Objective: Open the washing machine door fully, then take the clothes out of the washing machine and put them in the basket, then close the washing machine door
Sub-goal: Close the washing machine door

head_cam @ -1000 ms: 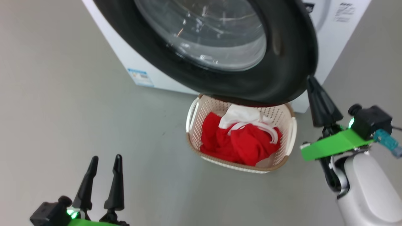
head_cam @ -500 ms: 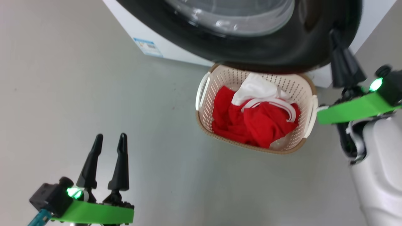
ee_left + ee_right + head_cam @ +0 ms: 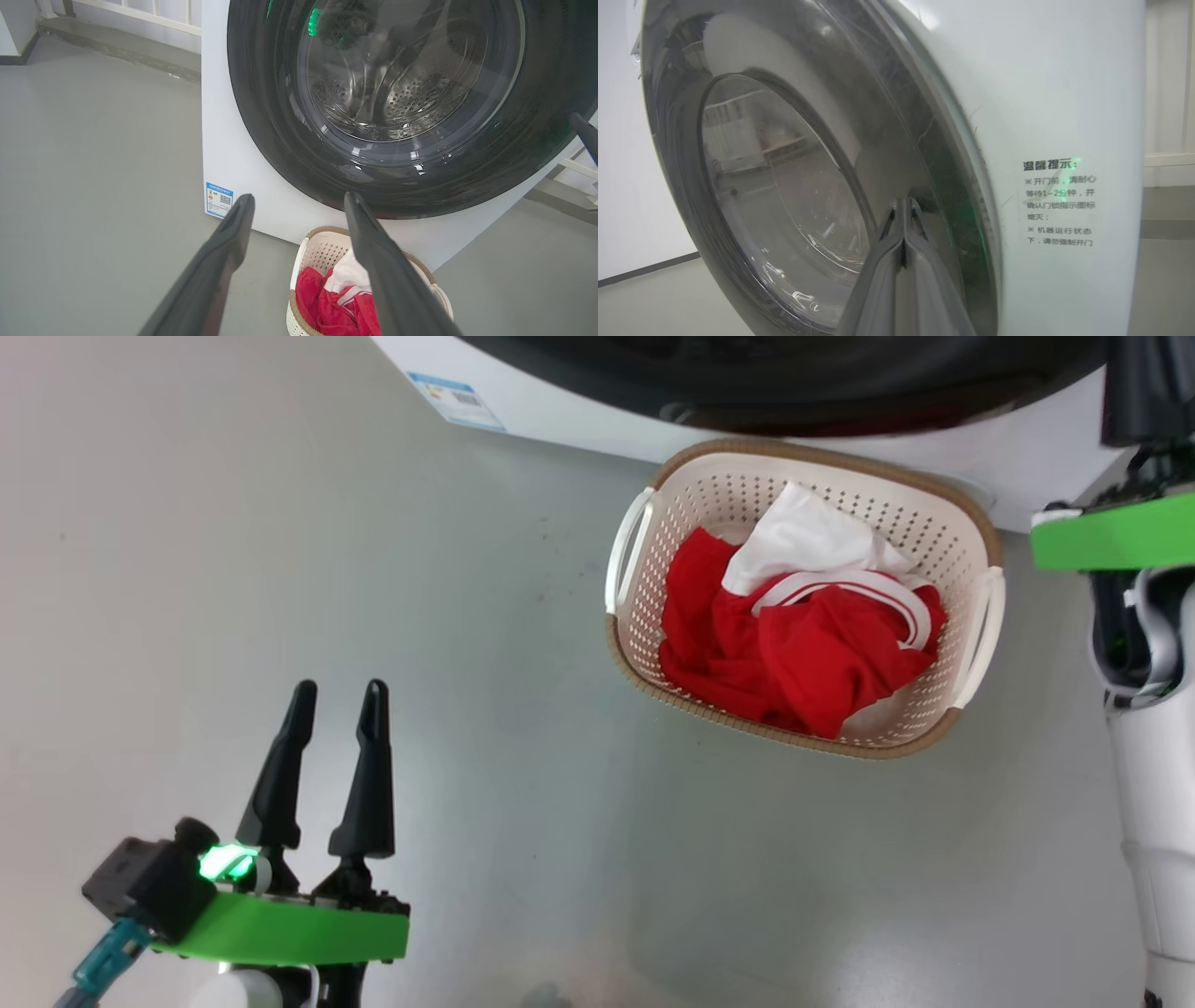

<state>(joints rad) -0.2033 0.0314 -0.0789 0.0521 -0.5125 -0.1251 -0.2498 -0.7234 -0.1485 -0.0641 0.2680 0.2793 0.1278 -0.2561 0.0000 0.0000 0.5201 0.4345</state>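
The clothes [image 3: 803,653], red with white panels, lie heaped in the basket [image 3: 709,495] on the floor in front of the washing machine [image 3: 597,425]. The washing machine door [image 3: 794,378] lies close against the machine's front above the basket; whether it is latched I cannot tell. In the right wrist view my right gripper [image 3: 903,203] is shut, and its tips press on the door's [image 3: 784,186] black rim. My left gripper [image 3: 339,691] hovers open and empty over the floor at the lower left, well left of the basket. In the left wrist view the door [image 3: 397,107] and basket [image 3: 322,232] lie ahead.
Grey floor spreads left of and in front of the basket. A blue label sticker [image 3: 456,399] marks the washer's lower left corner. A text notice [image 3: 1059,203] is stuck on the white front beside the door. A wall base and railing [image 3: 117,42] run behind the machine.
The door has swung from over the basket towards the machine, with my shut right gripper following its rim. The head camera has tilted down. My left gripper stays open.
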